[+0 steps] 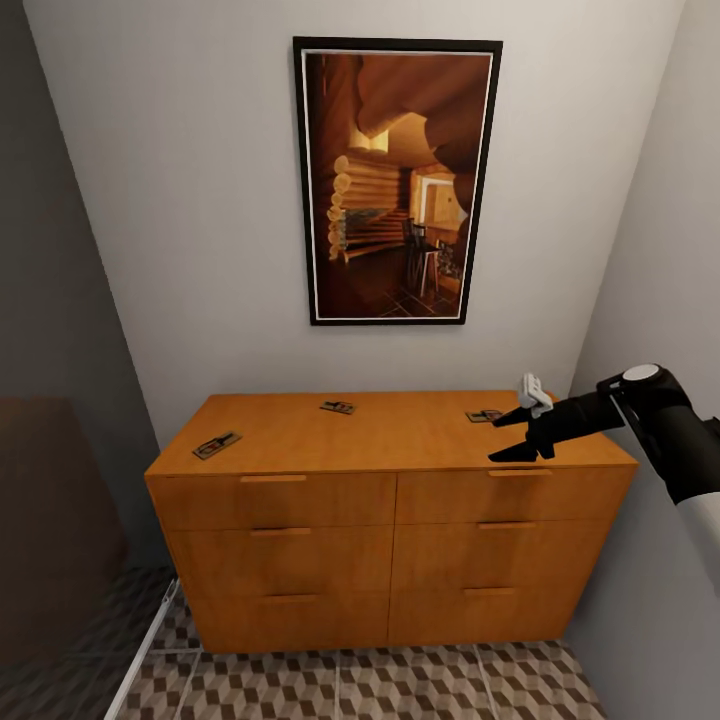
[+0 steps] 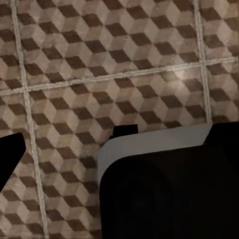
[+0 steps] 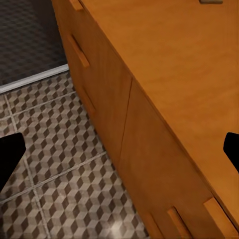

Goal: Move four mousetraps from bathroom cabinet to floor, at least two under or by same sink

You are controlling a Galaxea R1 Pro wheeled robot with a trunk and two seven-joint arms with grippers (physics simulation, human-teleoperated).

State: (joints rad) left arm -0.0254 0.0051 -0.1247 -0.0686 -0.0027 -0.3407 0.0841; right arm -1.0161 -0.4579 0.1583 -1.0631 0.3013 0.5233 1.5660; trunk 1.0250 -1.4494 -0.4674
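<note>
I am looking down from the head camera at the cabinet (image 1: 390,520), which is standing against the wall under a framed picture (image 1: 397,180). Three mousetraps are lying on its top: one (image 1: 217,445) near the front left corner, one (image 1: 338,407) toward the back edge around the middle, and one (image 1: 484,415) toward the right edge, just beside my right gripper (image 1: 512,438).

That gripper is hovering over the right end of the cabinet top with its two dark fingers spread apart — open, with nothing between them. In the right wrist view I am seeing the cabinet's top and drawer fronts running diagonally, the fingertips wide apart at the picture's edges, and the bathroom floor (image 3: 55,164) below.

The left wrist camera is pointing at the cube-patterned tiles, with a dark and white part of the robot (image 2: 169,184) in front — I cannot tell how the left gripper is standing.
</note>
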